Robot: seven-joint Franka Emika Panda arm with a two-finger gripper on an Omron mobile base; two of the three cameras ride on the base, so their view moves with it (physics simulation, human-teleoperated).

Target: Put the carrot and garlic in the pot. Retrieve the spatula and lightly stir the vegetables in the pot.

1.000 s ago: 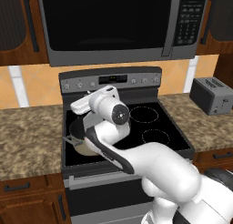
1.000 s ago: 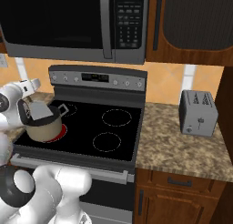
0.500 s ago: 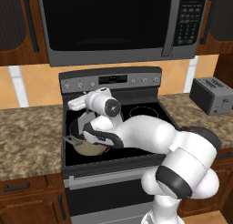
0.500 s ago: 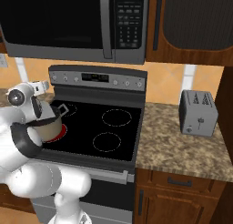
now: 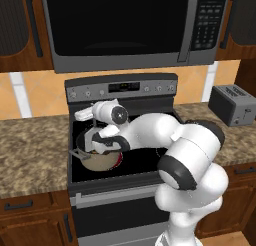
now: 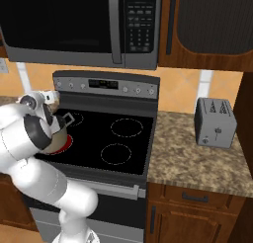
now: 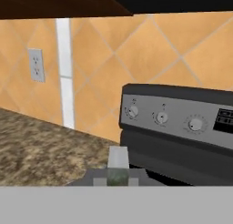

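gripper (image 7: 118, 180): clenched on the spatula (image 7: 118, 158) | pot (image 5: 100, 159): on the stove (image 5: 150, 115), burner at 8 o'clock

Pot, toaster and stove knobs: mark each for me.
pot (image 5: 100, 161), left base view, tan side wall.
toaster (image 6: 214, 122), right base view, front face.
stove knobs (image 7: 160, 118), hand view, middle knob.

Glossy white rounded arm (image 5: 150, 132), dark grey joint bands
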